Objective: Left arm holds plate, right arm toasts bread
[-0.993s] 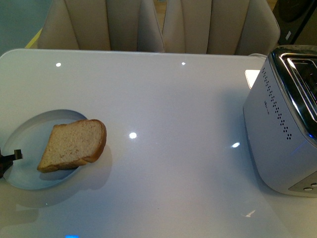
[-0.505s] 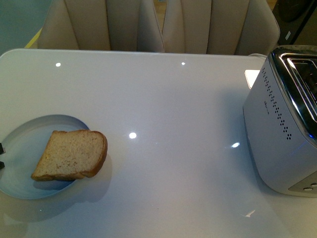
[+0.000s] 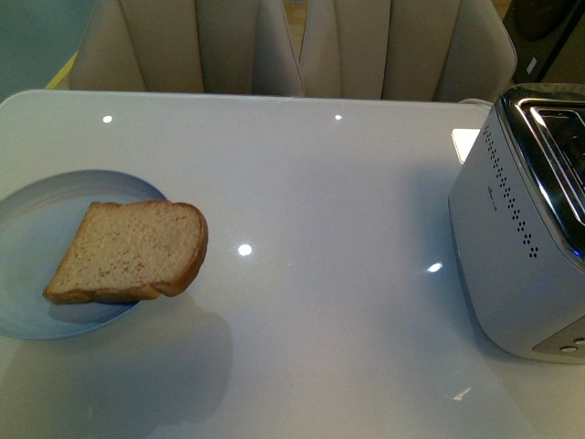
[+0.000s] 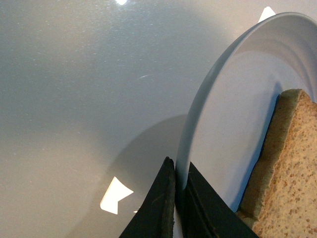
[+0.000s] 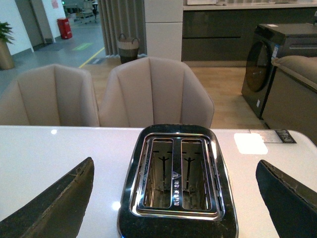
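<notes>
The plate point(image 3: 37, 210) and toaster point(image 3: 503, 256) run off the front view's edges.

No legible wording, small triangle sign on toaster point(image 5: 176, 183) between slots, side logo unreadable

A silver toaster point(image 3: 512, 247) on a glossy white table point(image 3: 347, 201), with chairs behind.

The toaster stands at the table's right side, with a chrome top, rows of small holes along its flank and buttons at its lower near corner. From above, both slots are open and only their wire guides show inside. Small bright spots of light reflect on the tabletop. One beige padded chair point(image 3: 183, 46) and a second point(image 3: 402, 46) are drawn up side by side at the far edge. Beyond them is a wooden floor, a dark washing machine point(image 5: 277, 64), a woven basket point(image 5: 128, 47) by a grey curtain point(image 5: 121, 17), a red bin point(image 5: 64, 28) and a potted plant point(image 5: 5, 39).
</notes>
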{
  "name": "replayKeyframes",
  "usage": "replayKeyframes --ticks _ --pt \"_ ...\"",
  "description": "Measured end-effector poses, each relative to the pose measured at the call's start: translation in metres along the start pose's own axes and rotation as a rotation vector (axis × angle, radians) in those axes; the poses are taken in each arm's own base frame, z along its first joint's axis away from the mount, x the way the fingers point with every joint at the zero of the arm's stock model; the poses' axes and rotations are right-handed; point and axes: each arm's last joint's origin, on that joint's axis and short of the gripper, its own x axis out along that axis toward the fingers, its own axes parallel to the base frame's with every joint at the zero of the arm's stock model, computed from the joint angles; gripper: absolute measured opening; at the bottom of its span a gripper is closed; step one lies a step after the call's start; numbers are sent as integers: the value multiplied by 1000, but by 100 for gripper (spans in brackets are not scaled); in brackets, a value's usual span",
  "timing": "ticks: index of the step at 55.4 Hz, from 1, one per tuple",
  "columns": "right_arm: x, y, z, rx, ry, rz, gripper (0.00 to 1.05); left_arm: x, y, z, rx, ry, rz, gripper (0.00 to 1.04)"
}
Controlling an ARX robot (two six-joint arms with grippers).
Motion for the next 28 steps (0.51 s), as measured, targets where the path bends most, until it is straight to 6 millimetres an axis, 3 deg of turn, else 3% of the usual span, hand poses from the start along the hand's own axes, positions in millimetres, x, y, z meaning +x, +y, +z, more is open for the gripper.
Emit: replayKeyframes --ticks 21,28 --pt "0 0 0 0 0 0 96 -38 -76 5 -2 47 -58 3" --pt "0 0 0 0 0 0 96 -54 -115 8 10 24 -92 3"
